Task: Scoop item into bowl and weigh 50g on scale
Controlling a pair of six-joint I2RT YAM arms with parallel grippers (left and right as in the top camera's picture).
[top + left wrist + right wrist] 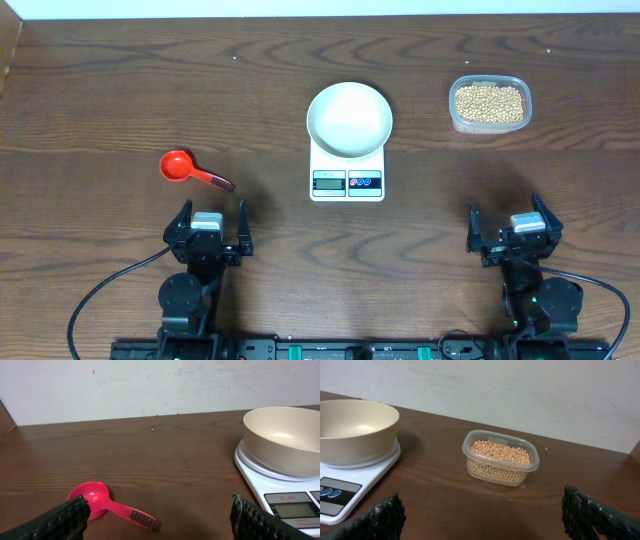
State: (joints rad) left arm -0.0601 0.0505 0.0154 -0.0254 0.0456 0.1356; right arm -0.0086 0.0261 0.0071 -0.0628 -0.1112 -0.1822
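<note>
Dark wood-grain surface [120, 90], backed by a pale wall.
Scale [347, 182]: white, set at centre, display turned toward the arms.
Bowl [349, 119]: cream, seated on the scale, seen empty.
Beans [488, 104]: kept in a clear tub [453, 118], right of the scale and apart from it.
Scoop [180, 166]: red, laid left of the scale.
Left fingers [181, 222]: spread wide, nothing held, near the scoop's handle.
Right fingers [474, 222]: spread wide, nothing held, well apart from the tub.

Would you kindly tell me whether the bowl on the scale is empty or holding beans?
Empty: the bowl shows a bare cream inside from overhead; the beans sit in the clear tub.
</note>
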